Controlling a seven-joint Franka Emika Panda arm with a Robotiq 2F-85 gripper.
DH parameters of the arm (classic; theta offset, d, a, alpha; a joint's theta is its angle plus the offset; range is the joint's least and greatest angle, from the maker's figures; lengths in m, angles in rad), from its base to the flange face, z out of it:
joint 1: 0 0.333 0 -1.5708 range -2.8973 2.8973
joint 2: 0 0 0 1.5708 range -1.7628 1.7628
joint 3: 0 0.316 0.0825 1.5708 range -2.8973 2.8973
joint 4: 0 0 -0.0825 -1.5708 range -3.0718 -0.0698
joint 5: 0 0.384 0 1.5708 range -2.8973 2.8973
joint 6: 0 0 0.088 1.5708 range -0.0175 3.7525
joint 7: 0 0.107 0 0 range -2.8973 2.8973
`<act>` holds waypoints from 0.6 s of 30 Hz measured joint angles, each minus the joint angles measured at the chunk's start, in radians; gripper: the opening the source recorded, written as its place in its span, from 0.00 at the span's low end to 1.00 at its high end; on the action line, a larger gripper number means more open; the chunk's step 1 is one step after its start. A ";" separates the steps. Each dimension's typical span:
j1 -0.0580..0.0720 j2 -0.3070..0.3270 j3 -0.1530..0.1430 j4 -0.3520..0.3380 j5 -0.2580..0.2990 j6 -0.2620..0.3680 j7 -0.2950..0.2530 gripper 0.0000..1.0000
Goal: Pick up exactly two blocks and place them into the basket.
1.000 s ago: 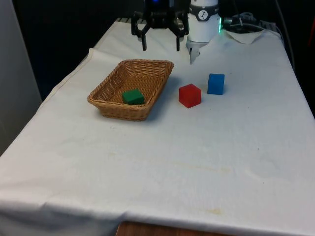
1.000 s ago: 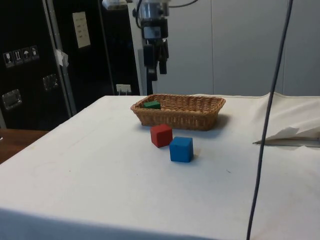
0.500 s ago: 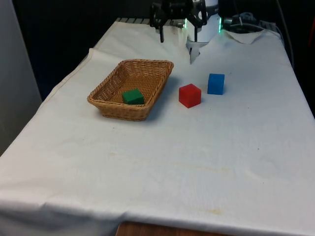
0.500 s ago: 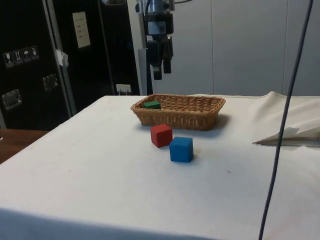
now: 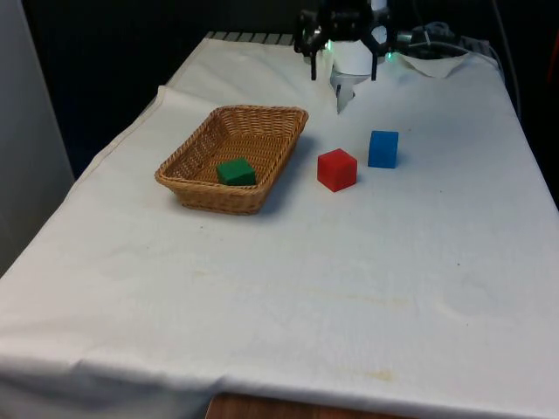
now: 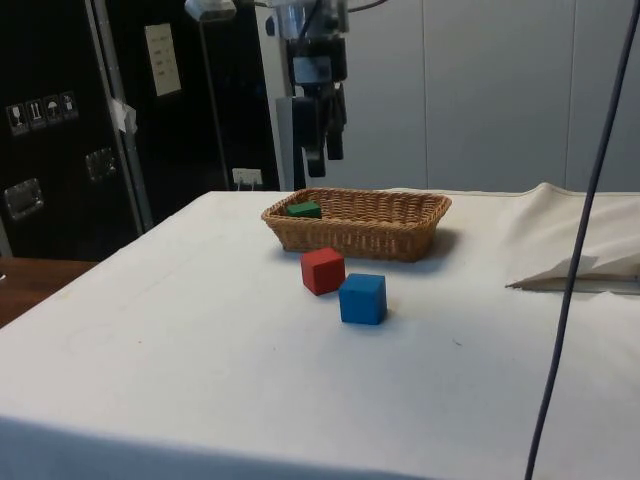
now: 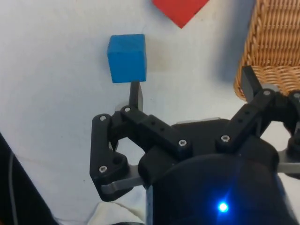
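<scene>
In the front view my gripper hangs at the top centre with fingers spread and empty; the basket sits left of centre holding a green block, with the red block and blue block just right of it on the white cloth. In the side view, red and blue lie mid-frame, almost touching. In the wrist view the blue block's flat faces look rigid, light and easy to pinch across opposite sides.
</scene>
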 measured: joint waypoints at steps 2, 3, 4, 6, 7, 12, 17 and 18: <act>0.000 0.004 0.014 -0.003 -0.003 0.006 0.014 1.00; 0.000 0.013 0.027 -0.004 -0.003 0.011 0.028 1.00; 0.000 0.019 0.031 -0.004 -0.003 0.014 0.034 1.00; 0.000 0.031 0.039 -0.004 -0.003 0.023 0.044 1.00; 0.000 0.037 0.042 -0.004 -0.003 0.027 0.048 1.00; 0.000 0.060 0.059 -0.005 -0.001 0.042 0.070 1.00; 0.000 0.094 0.074 -0.008 0.007 0.070 0.097 1.00; 0.000 0.094 0.074 -0.008 0.007 0.070 0.097 1.00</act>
